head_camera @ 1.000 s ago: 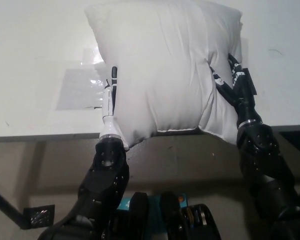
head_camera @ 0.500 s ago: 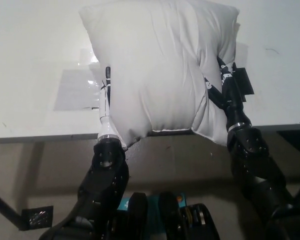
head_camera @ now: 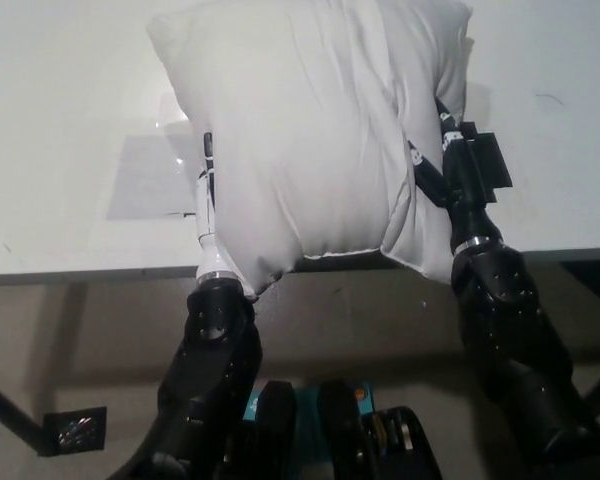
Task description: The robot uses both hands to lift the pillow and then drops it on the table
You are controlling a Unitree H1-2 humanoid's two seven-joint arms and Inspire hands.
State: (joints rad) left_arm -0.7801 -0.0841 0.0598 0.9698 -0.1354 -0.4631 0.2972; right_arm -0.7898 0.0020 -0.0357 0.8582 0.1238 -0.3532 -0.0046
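Observation:
A big white pillow [head_camera: 315, 130] fills the middle of the head view, held up between my two hands above the near edge of the white table [head_camera: 70, 90]. My white left hand [head_camera: 208, 195] presses flat against the pillow's left side, mostly hidden behind it. My black right hand [head_camera: 450, 160] digs into the pillow's right side, creasing the fabric. The pillow's lower edge hangs out past the table edge, over the floor.
A clear plastic sheet [head_camera: 150, 175] lies on the table left of the pillow. The table's front edge [head_camera: 80, 272] runs across the picture below the hands. A small dark scrap [head_camera: 550, 98] lies on the table at the right.
Both hands have carried the pillow higher and a little to the left. The right hand has pushed further in, narrowing the pillow.

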